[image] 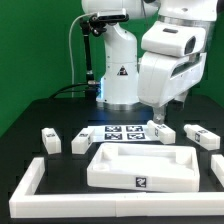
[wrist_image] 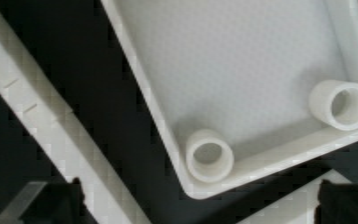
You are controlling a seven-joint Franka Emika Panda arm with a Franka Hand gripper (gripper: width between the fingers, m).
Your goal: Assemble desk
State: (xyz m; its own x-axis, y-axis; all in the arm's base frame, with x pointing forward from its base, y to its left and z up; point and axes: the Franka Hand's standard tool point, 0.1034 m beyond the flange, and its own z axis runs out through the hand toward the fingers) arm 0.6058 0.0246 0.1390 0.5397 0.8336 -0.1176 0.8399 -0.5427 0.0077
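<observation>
The desk's white rimmed tabletop panel (image: 140, 166) lies in the middle of the black table, hollow side up. In the wrist view the panel (wrist_image: 247, 70) shows one corner with two round sockets (wrist_image: 210, 154) (wrist_image: 343, 103). Short white legs lie around it: two at the exterior view's left (image: 49, 140) (image: 77, 143) and two at its right (image: 164, 131) (image: 201, 137). My gripper (image: 157, 119) hangs above the panel's near right corner. It is open (wrist_image: 197, 205), its dark fingertips (wrist_image: 51, 200) wide apart and holding nothing.
The marker board (image: 122, 132) lies flat behind the panel, in front of the robot's base (image: 118, 85). A long white border rail (image: 25, 186) frames the work area at the left, front and right, and crosses the wrist view (wrist_image: 43, 105) beside the panel.
</observation>
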